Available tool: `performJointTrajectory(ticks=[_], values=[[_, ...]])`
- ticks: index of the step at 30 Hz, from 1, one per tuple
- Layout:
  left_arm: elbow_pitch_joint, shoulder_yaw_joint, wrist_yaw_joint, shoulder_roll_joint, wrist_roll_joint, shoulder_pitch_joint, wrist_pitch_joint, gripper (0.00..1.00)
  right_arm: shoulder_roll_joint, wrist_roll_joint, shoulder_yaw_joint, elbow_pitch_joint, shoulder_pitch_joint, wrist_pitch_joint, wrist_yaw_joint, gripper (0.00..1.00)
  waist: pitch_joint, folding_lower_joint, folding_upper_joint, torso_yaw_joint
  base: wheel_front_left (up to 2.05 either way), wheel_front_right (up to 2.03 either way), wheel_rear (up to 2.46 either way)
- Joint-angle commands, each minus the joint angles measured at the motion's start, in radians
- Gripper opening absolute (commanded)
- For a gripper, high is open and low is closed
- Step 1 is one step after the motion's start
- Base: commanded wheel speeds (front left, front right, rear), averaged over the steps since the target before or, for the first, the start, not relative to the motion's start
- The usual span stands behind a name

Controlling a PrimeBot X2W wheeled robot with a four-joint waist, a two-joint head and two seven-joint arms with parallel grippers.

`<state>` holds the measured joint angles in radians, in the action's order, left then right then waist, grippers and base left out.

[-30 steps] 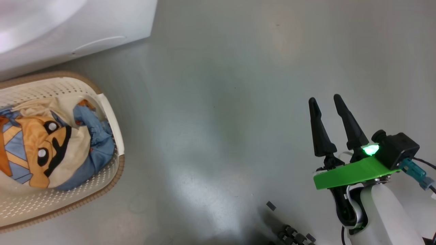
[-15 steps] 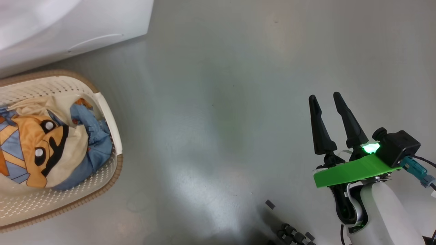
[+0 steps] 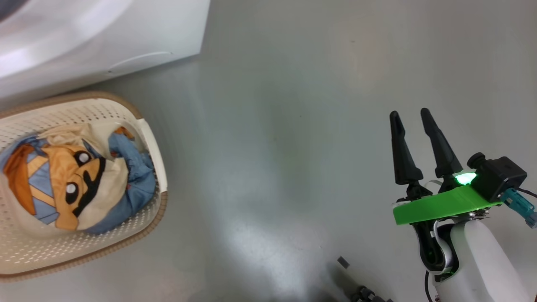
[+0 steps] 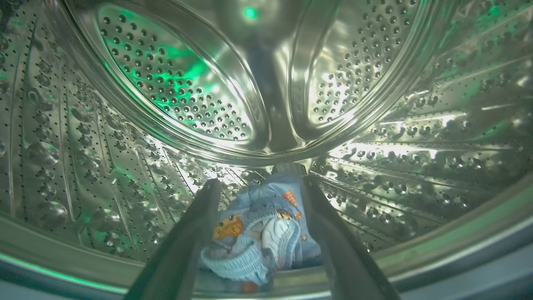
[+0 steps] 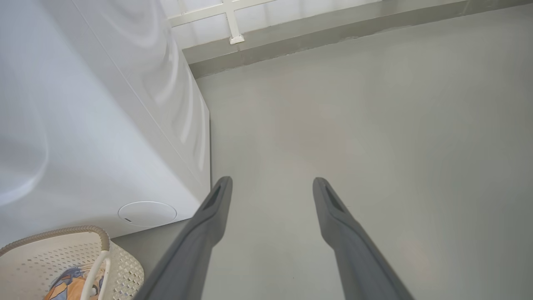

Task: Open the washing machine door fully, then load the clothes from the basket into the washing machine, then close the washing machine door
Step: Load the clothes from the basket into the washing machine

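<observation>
Inside the steel drum [image 4: 175,83] of the washing machine [image 3: 105,37], my left gripper [image 4: 260,181] is open. A light blue garment [image 4: 258,233] with orange prints lies on the drum floor between and below its fingers. The cream basket [image 3: 84,247] stands on the floor before the machine, with more of the clothes [image 3: 71,184] inside, blue, orange and cream. Well to the right of it, my right gripper [image 3: 411,117] hangs open and empty above the floor. In the right wrist view the right gripper [image 5: 270,183] points past the washing machine [image 5: 83,125] and the basket [image 5: 54,250]. The door is out of view.
Grey floor [image 3: 272,147] stretches between the basket and my right arm. The machine's round lower cover [image 5: 147,213] sits just above the basket. A grey wall base [image 5: 233,25] runs along the far end of the floor. Dark parts of my base [image 3: 365,293] show at the bottom edge.
The head camera has shifted, so the basket and machine now sit further right and lower in the picture. The right gripper stays open in about the same place.
</observation>
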<state>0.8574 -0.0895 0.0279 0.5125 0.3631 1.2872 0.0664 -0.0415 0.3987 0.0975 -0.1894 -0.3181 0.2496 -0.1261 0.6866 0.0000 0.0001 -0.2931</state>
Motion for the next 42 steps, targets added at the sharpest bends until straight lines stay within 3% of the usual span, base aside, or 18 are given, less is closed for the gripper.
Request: performJointTrajectory(ticks=[1, 16, 23, 33, 42], values=[[-0.015, 0.009, 0.006, 0.039, 0.001, -0.029, 0.013, 1.0, -0.009, -0.019, 0.011, 0.015, 0.025, 0.012, -0.005, 1.0, -0.023, 0.0, -0.0001, 0.02, 0.0, 0.0, 0.0], [-0.037, 0.019, 0.046, -0.122, 0.051, -0.365, 0.184, 1.0, -0.009, -0.091, -0.062, -0.013, 0.121, 0.012, -0.005, 1.0, -0.237, 0.0, -0.0001, 0.115, 0.0, 0.0, 0.0], [-0.202, 0.042, 0.067, -0.186, 0.044, -0.574, 0.195, 1.0, -0.009, -0.165, -0.105, -0.002, 0.191, -0.015, -0.005, 1.0, -0.345, 0.0, -0.0001, 0.16, 0.0, 0.0, 0.0], [-0.56, 0.043, 0.118, -0.293, -0.04, -1.008, 0.195, 1.0, -0.009, -0.241, -0.134, 0.092, 0.296, -0.108, -0.005, 1.0, -0.504, 0.0, -0.0001, 0.226, 0.0, 0.0, 0.0], [-0.662, 0.001, 0.138, -0.354, -0.073, -1.211, 0.195, 1.0, -0.009, -0.258, -0.092, 0.151, 0.356, -0.166, -0.005, 1.0, -0.608, 0.0, -0.0001, 0.267, 0.0, 0.0, 0.0]])
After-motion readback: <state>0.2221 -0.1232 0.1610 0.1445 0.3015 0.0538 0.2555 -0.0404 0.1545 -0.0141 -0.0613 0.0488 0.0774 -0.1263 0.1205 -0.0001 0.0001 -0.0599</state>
